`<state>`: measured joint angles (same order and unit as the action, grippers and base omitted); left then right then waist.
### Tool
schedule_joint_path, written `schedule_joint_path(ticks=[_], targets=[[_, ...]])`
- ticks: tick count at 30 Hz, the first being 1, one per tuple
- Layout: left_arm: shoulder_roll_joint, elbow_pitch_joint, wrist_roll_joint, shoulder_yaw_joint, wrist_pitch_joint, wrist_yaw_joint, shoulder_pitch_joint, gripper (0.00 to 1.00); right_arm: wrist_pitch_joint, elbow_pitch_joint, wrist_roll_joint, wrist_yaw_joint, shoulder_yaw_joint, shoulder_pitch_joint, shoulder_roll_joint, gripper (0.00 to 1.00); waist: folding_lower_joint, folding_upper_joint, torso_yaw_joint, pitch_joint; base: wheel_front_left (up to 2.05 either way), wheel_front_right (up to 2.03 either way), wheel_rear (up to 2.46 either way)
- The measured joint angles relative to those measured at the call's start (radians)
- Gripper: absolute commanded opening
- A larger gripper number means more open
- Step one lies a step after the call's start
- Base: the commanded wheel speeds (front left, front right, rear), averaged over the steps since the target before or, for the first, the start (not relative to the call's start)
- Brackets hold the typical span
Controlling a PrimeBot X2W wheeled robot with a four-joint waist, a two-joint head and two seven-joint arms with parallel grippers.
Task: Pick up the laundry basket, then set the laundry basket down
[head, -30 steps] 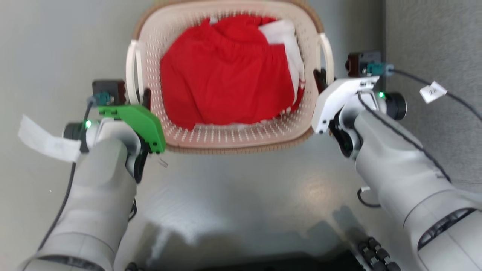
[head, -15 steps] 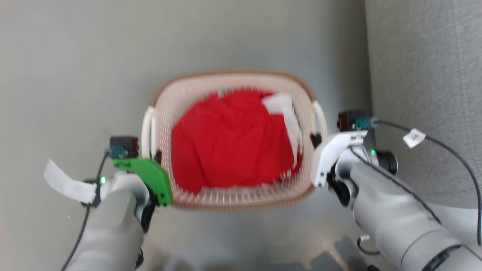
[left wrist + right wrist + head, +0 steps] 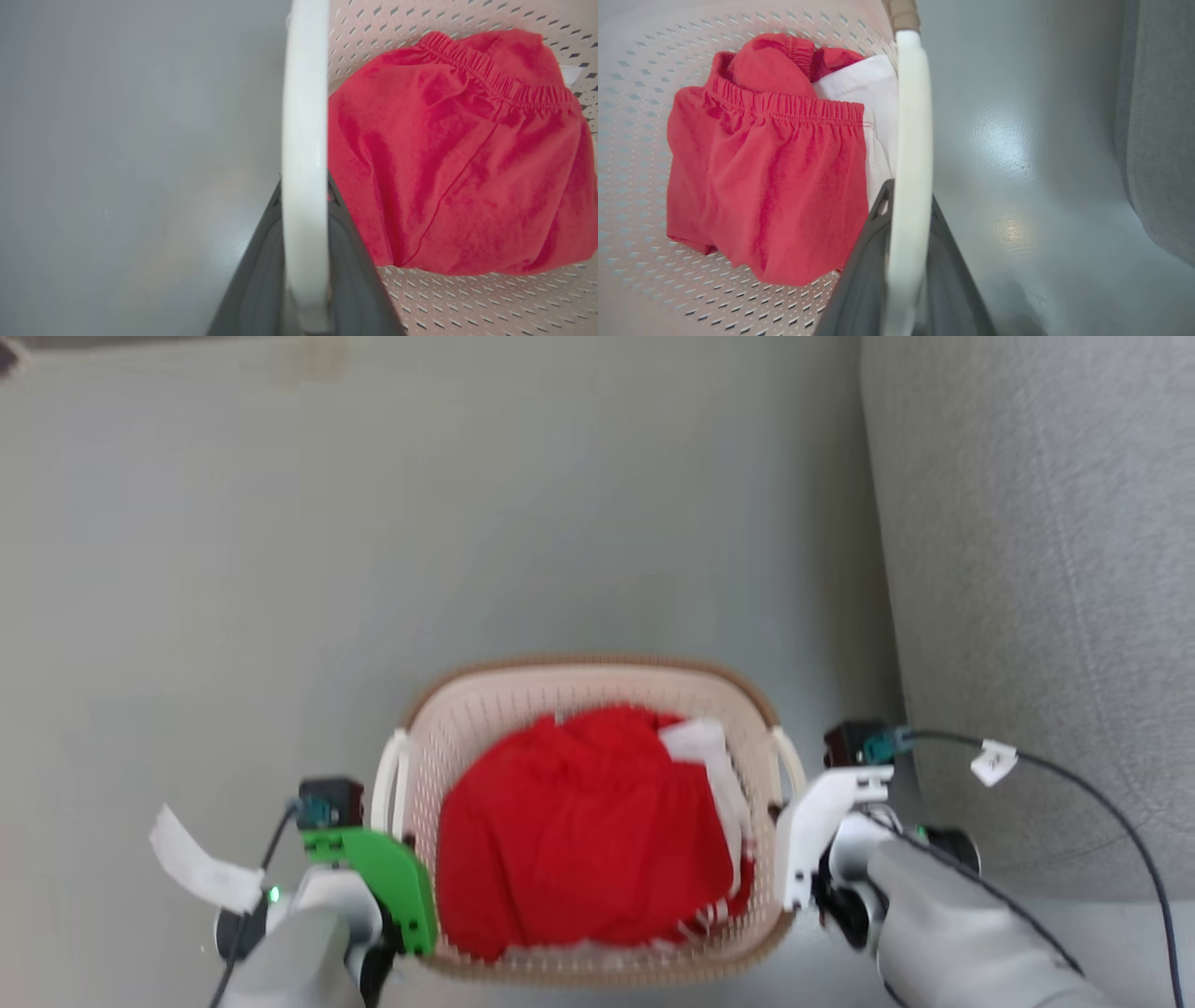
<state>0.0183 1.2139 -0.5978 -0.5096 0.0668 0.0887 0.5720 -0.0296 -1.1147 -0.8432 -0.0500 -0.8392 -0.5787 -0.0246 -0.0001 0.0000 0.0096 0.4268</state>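
The laundry basket (image 3: 579,665), cream perforated plastic with a brown rim, sits low in the head view between my two arms. A red garment (image 3: 579,840) and a white cloth (image 3: 700,756) lie in it. My left gripper (image 3: 400,845) is shut on the basket's left white handle (image 3: 303,140), a dark finger on each side of the bar. On the other side, my right gripper (image 3: 777,814) is shut on the right white handle (image 3: 910,116) in the same way. The basket's perforated wall (image 3: 635,70) shows behind the clothes. How far its bottom stands off the grey floor (image 3: 373,569) is hidden.
A grey upholstered piece of furniture (image 3: 1027,616) stands close on the right of the basket, also at the edge of the right wrist view (image 3: 1157,140). Open grey floor stretches ahead and to the left. A wall base runs along the top edge.
The head camera has swung up and away, so the basket and both grippers now sit lower and smaller in the picture. Both grippers stay on the handles throughout.
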Motion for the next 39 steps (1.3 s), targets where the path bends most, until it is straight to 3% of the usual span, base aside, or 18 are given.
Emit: schedule_joint_path(ticks=[16, 24, 39], targets=[[0.0, 0.001, -0.062, -0.056, -0.058, -0.001, -0.182, 0.0, -0.028, 0.009, -0.069, -0.005, -0.057, 0.209, 0.003, 0.0, 0.0, 0.0, 0.008, -0.222, 0.0, 0.0, 0.0], [-0.001, -0.001, -0.085, -0.075, -0.076, -0.008, -0.25, 0.0, -0.024, 0.036, -0.093, -0.023, -0.092, 0.305, 0.002, 0.0, 0.0, 0.0, 0.011, -0.318, 0.0, 0.0, 0.0], [-0.004, -0.012, -0.115, -0.091, -0.093, -0.033, -0.255, 0.0, -0.021, 0.055, -0.133, -0.045, -0.126, 0.305, -0.002, 0.0, 0.0, 0.0, 0.016, -0.355, 0.0, 0.0, 0.0]])
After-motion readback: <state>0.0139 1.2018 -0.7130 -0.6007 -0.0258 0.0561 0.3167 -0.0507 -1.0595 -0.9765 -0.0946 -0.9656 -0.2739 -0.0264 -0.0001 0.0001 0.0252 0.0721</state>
